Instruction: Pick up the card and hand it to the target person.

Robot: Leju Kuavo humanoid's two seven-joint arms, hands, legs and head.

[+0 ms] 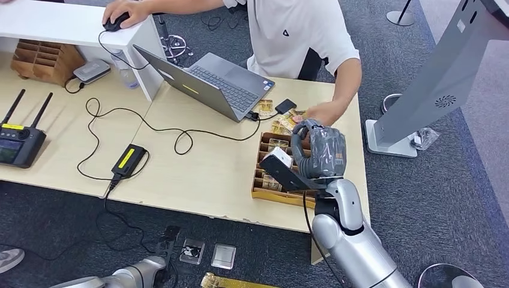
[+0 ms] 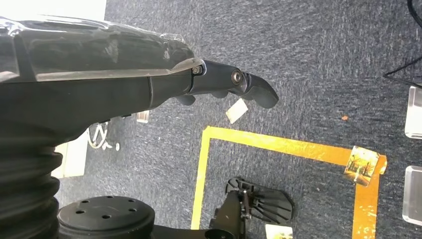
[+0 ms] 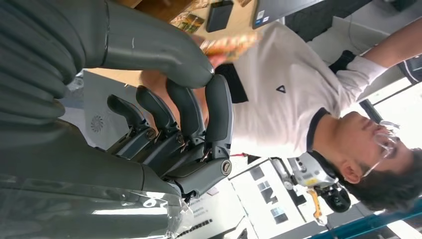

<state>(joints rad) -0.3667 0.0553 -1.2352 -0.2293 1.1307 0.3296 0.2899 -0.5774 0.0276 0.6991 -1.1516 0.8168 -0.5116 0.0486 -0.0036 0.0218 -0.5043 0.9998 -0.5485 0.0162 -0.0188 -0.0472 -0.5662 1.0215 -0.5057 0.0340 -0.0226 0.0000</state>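
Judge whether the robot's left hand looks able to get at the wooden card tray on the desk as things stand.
Probably not. The left hand hangs low over the carpet beside the desk, while the card tray sits across by the right hand, which hovers over it.

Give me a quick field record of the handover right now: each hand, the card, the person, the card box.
right hand: raised over the brown cardboard divider box, fingers curled toward the thumb; nothing plainly seen between them
left hand: hanging over dark grey carpet, holding nothing
card: a colourful printed card sits in the person's hand, just past the right hand
person: white short-sleeved shirt, seated across the light wooden table, other hand on a black mouse
floor: one picture card on yellow tape
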